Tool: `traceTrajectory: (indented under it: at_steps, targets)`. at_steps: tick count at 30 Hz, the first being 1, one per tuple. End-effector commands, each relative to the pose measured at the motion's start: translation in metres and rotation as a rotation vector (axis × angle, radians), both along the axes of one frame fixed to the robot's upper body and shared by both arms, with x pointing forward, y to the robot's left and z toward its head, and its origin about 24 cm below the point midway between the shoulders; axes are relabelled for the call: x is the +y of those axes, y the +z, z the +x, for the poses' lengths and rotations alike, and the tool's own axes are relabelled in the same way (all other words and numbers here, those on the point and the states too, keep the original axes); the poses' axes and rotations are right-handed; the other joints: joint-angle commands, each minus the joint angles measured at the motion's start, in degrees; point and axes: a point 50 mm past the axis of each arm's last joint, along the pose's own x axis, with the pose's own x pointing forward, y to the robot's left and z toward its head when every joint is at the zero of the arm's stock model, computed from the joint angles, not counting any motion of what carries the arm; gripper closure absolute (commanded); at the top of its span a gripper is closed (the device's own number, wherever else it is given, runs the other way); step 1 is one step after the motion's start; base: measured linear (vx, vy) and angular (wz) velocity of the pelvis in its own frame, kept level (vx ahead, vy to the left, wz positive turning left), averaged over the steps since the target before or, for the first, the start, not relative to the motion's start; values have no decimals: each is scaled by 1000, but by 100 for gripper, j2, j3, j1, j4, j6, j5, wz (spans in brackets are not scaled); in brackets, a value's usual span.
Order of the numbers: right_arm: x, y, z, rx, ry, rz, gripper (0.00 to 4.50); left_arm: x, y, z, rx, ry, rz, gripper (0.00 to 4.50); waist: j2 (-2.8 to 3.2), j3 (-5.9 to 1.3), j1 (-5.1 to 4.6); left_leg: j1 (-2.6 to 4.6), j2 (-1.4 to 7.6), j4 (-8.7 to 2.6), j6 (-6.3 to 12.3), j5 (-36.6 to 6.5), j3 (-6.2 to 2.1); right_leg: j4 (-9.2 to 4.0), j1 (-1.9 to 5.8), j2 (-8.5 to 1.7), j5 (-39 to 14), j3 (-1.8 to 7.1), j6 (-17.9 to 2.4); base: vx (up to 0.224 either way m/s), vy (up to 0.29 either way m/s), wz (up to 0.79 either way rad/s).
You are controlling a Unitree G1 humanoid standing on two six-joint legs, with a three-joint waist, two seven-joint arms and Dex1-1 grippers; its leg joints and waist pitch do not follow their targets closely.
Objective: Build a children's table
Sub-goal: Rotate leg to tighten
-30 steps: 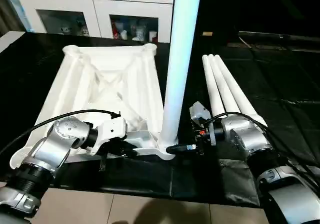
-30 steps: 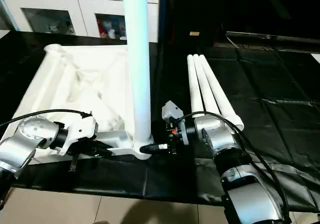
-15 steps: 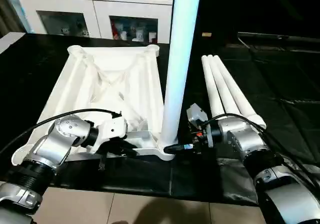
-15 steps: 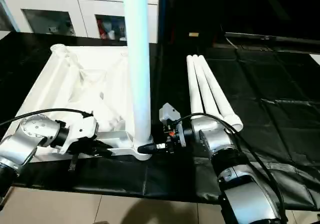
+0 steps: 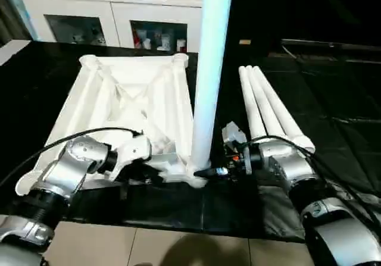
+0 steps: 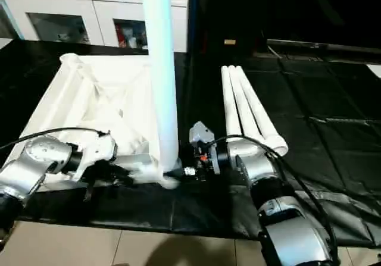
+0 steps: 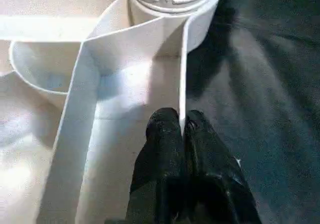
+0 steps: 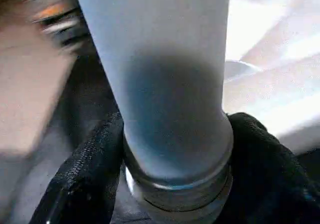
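Observation:
The white table top (image 5: 119, 99) lies ribbed side up on a black mat. One white leg (image 5: 208, 69) stands upright in its near right corner socket (image 5: 196, 177). My right gripper (image 5: 209, 172) is shut on this leg's base; in the right wrist view the black fingers (image 8: 90, 174) wrap the tube (image 8: 170, 83) just above its threaded collar. My left gripper (image 7: 181, 121) is shut on the thin near rim wall (image 7: 182, 73) of the top, a short way from that socket. Three loose legs (image 5: 268, 105) lie side by side to the right of the top.
A white glass-door cabinet (image 5: 119, 22) stands behind the table top. The black mat (image 5: 321, 87) spreads far to the right. Pale floor tiles (image 5: 149, 248) show along the near edge, below my forearms.
Both holds are the same as before. My right forearm has edged slightly in toward the leg's base, and the camera has shifted a little.

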Motion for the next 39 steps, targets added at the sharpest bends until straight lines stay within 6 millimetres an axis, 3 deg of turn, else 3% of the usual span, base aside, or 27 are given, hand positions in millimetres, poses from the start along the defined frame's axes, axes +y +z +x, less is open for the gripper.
traceTrajectory:
  at_steps: [1,5,10,14,16,18,22,25,29,31,34,39]
  targets:
    - [20,-14,-1,53,-148,-19,176,-20,-3,11,-12,140,-65,450,93,-284,-45,52,103,-442,-139,-1719,-31,-565,232,-434,-2305,247,-1003,0,0,0]
    - [51,-17,3,123,-343,49,176,-44,-1,27,-43,382,-137,450,83,-291,-124,29,73,-430,-147,-1635,-47,-608,214,-421,-2493,245,-852,0,0,0]
    - [77,-15,4,125,-431,31,176,-69,7,36,-80,482,-182,450,51,-317,-119,7,60,-415,1,-1442,-33,-604,208,-401,-2221,251,-842,0,0,0]
    - [81,-12,4,110,-413,47,176,-71,8,37,-99,462,-164,450,76,-355,-97,-35,66,-395,117,-1064,-14,-515,243,-387,-1344,255,-1013,0,0,0]
    - [79,-11,4,98,-417,40,120,-69,8,37,-104,453,-145,450,69,-361,-103,-53,60,-388,142,-987,-9,-496,266,-384,-1113,252,-1066,0,0,0]
    - [78,-11,5,98,-430,37,104,-66,8,36,-105,448,-129,450,85,-353,-109,-45,61,-396,164,-1037,-3,-505,265,-389,-1129,250,-1088,0,0,0]
    - [67,-12,6,55,-410,16,59,-53,4,32,-99,414,-99,450,85,-328,-139,-36,70,-429,101,-1330,-16,-558,251,-403,-1653,253,-968,0,0,0]
    - [55,-13,6,38,-382,5,39,-43,2,28,-91,388,-79,450,61,-328,-148,-46,72,-434,118,-1312,-24,-559,265,-410,-1706,256,-928,0,0,0]
    - [26,-13,5,-1,-296,-28,7,-25,1,21,-81,314,-60,450,61,-347,-188,-69,79,-412,232,-1075,-18,-507,280,-402,-1188,250,-1076,0,0,0]
    - [22,-12,5,-6,-277,-31,3,-22,1,20,-77,298,-53,450,64,-355,-201,-72,82,-406,265,-1010,-17,-490,295,-398,-1008,244,-1151,0,0,0]
    - [2,-6,6,-26,-182,-39,3,-9,1,12,-77,202,-24,450,85,-370,-189,-60,98,-387,350,-900,-3,-454,296,-385,-632,232,-1312,0,0,0]
    - [-13,4,7,-35,-78,-56,3,1,2,1,-54,70,2,450,94,-383,-134,-41,128,-362,458,-688,21,-386,297,-385,-100,214,-1546,0,0,0]
